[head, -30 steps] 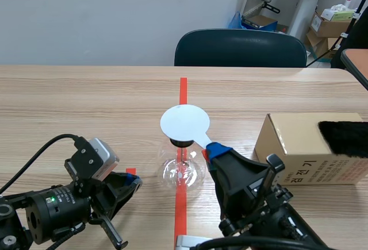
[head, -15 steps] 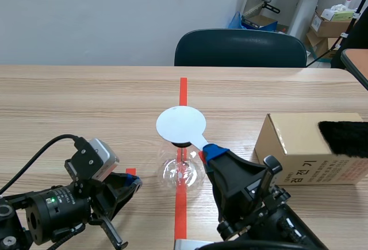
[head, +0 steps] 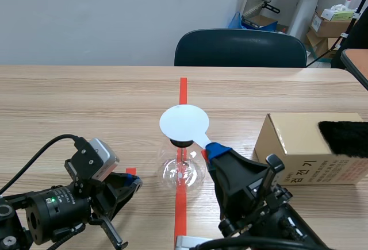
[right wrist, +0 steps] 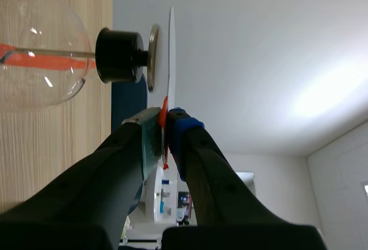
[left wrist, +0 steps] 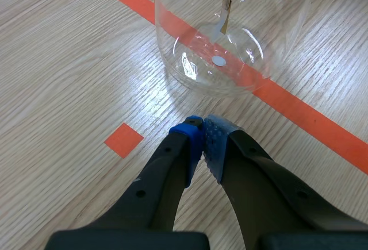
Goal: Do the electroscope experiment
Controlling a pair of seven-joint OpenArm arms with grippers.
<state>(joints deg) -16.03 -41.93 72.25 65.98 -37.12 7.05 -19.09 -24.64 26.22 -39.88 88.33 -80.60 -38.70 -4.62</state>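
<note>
we see the right tool point(head: 217, 149) clamped on the handle of a white disc point(head: 184, 122), held just over the top of the glass flask point(head: 181, 172) on the desk point(head: 86, 106). left tool point(left wrist: 202, 132) is pinched closed on nothing, low beside the flask. 1 cardboard box point(head: 305, 146) with black fur point(head: 345, 138) on it sits by the right arm.

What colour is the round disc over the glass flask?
White. The flat round disc shows best in scene view.

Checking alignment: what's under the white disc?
A metal plate on the flask's black stopper, slightly apart from the white disc. Seen from the scene view, the disc hides it.
</note>
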